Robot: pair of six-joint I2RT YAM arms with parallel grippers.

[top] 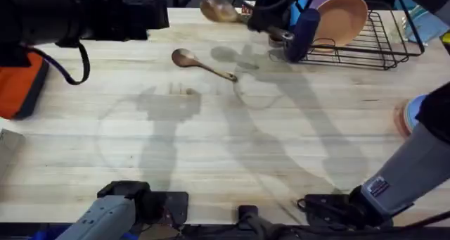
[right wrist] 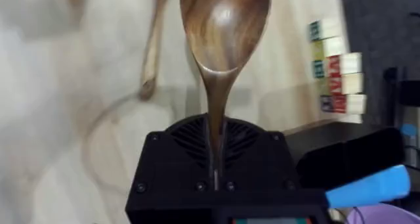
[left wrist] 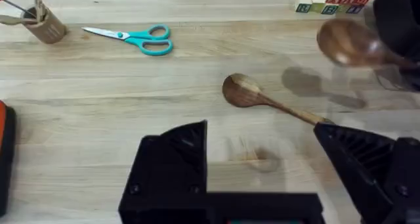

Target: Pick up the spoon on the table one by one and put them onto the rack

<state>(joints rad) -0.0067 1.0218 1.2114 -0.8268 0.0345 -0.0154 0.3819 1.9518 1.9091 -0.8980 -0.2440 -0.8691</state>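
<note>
- Your right gripper [right wrist: 215,159] is clamped on one spoon [right wrist: 223,33], handle in the jaws; the rack [top: 380,46] lies at 2 o'clock overhead.
- The other spoon [top: 202,64] lies on the table [top: 211,148], handle toward 4 o'clock.
- Your left gripper [left wrist: 262,165] has its jaws apart.

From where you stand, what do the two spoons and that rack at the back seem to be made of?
The held spoon looks like dark wood with a smooth, slightly glossy finish: grain streaks and a soft sheen show in its bowl. The spoon on the table looks like wood too, brown with a paler handle, more matte. The rack appears to be thin metal wire, probably coated black; its coating cannot be confirmed.
</note>
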